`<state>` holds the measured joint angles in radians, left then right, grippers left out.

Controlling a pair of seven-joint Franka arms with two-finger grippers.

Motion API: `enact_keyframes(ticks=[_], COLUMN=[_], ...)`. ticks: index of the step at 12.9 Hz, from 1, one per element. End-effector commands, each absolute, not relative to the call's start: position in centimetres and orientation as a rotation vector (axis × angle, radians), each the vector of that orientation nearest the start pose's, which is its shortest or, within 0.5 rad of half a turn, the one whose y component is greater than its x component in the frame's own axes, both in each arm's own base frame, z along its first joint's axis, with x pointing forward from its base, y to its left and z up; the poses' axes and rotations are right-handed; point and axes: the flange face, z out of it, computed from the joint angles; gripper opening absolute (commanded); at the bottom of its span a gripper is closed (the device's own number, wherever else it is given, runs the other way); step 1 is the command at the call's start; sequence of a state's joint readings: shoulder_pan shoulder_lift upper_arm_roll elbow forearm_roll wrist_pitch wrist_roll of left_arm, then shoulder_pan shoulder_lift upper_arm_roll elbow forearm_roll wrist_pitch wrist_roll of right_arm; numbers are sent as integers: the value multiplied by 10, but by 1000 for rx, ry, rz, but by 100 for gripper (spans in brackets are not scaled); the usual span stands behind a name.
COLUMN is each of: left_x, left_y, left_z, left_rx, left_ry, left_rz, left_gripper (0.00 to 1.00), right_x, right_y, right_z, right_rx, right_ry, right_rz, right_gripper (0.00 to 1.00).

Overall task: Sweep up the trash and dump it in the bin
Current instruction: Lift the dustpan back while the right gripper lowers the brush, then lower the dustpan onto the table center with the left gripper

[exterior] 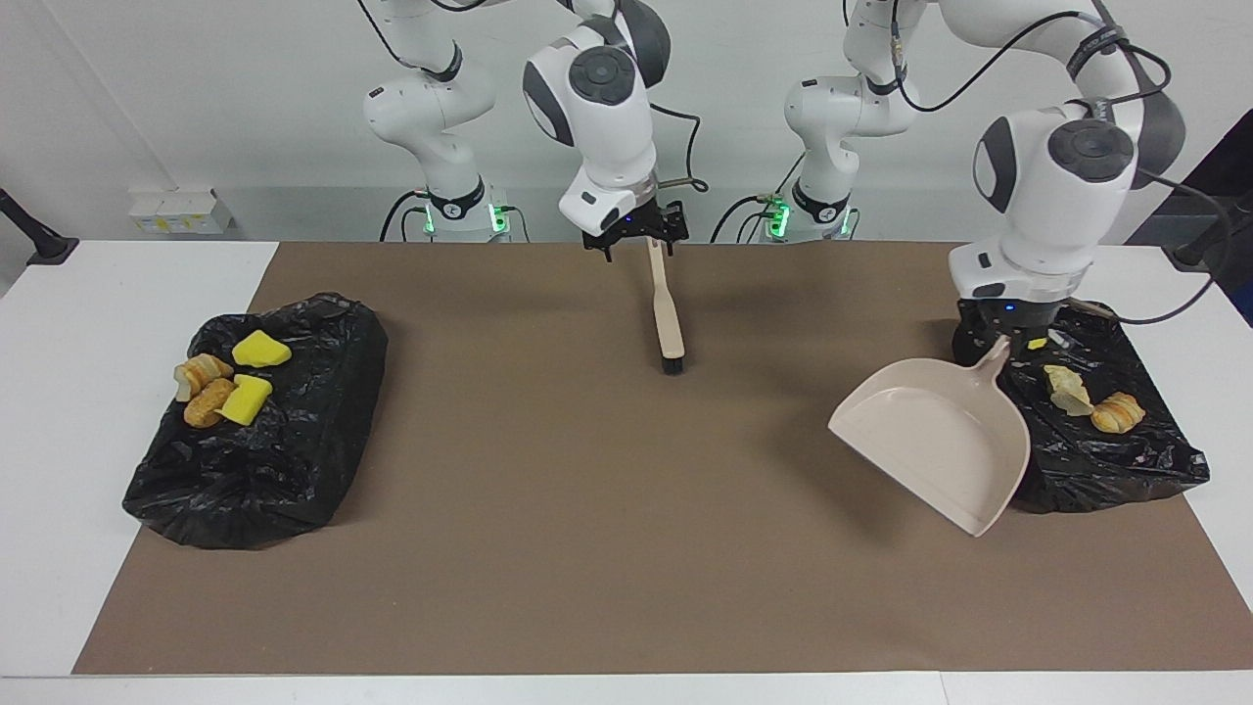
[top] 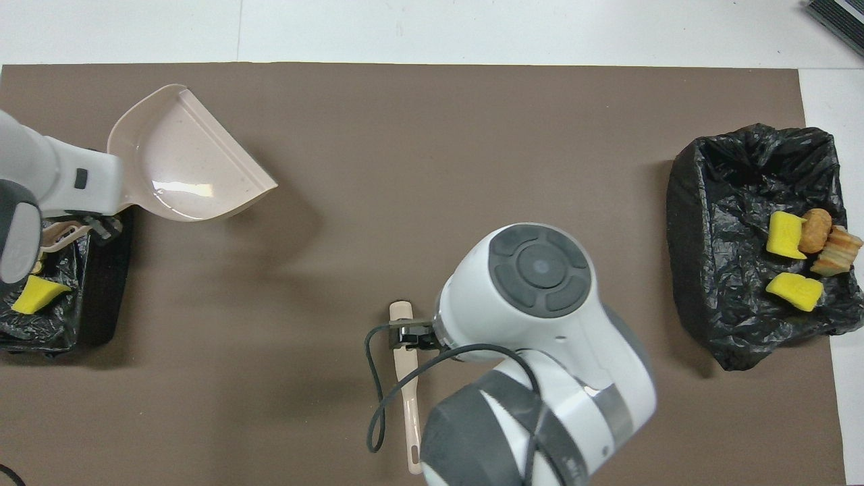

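My left hand (exterior: 1012,341) grips the dustpan (exterior: 930,436) handle beside the bin (exterior: 1106,446); my right hand (exterior: 634,235), wide, hangs over the brush (exterior: 669,315).

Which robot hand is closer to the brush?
The right gripper: it hangs open high above the brush handle. The left gripper is away at its own end, shut on the dustpan.

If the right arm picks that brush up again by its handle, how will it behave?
The brush lies flat on the brown mat, under the open right gripper. Its long straight handle looks rigid, so it should lift without flopping. The black bristle head sits at one end, so a grip near the handle tip may let it droop or swing. Smooth plastic could slip.
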<state>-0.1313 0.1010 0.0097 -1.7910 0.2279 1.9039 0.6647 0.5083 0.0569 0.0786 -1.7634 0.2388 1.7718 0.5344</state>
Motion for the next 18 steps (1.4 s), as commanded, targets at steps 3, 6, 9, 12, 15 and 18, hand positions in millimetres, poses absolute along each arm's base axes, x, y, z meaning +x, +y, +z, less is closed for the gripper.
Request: enact_keyframes(ticks=[3,6,9,12,15,18], left_x=[601,594,600,596,604,602], left_y=[-183,-263,-317,-355,-385,-400], left_z=[458,435,435,428,397,380], left_rx=[-2862,-2956,-3066,-3084,-3077,-3073], left_ry=[839,526,286,182,83,51], left_rz=[14,0,-34,-53,-35,-16], left_gripper=[0,0,0,0,0,0], right_x=[508,535,547,553,540,528], right_y=[226,140,82,29,-4,-26], right_z=[585,611,627,630,636,636], right_rx=[-2931,-2924,-2989,-3144,-3176,-3164], right_ry=[-109,-130,-252,-410,-301,-114], right_rz=[39,-57,-142,-172,-104,-17], right_gripper=[100,100,100,100,100,100])
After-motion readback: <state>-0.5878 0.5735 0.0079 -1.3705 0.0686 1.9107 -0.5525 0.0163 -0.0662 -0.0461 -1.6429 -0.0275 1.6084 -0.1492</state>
